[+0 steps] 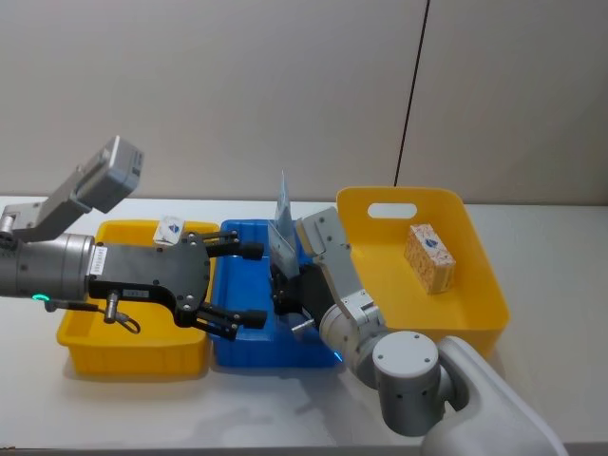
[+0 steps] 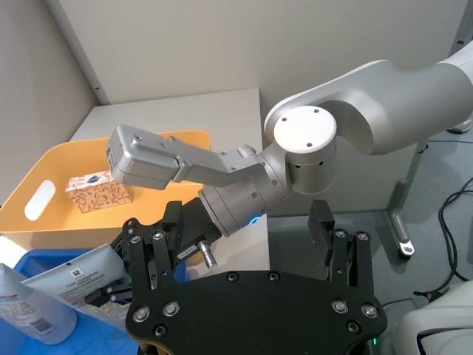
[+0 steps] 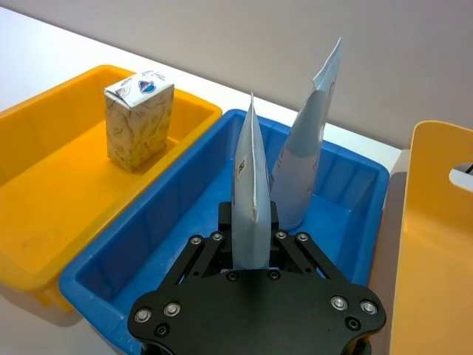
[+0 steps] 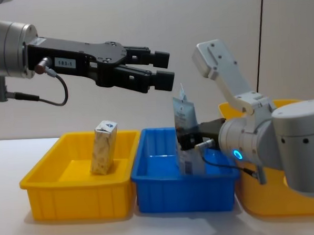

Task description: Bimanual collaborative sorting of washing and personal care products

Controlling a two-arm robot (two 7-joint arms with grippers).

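Note:
My right gripper (image 3: 251, 225) is shut on a slim pale-blue-and-white pouch (image 3: 250, 200), holding it upright low inside the blue bin (image 3: 170, 222). A second pouch (image 3: 307, 140) stands in the same bin just beyond it. A cream floral carton (image 3: 137, 118) stands in the small yellow bin (image 1: 133, 356) to the left. Another carton (image 1: 429, 256) lies in the large yellow basket (image 1: 475, 285) on the right. My left gripper (image 1: 249, 283) is open and holds nothing. It hangs well above the edge between the yellow and blue bins (image 4: 165, 68).
The three containers stand side by side on a white table (image 1: 266, 408), close to a pale wall. My right forearm (image 1: 337, 266) reaches across the gap between the basket and the blue bin. Bare tabletop lies in front of the bins.

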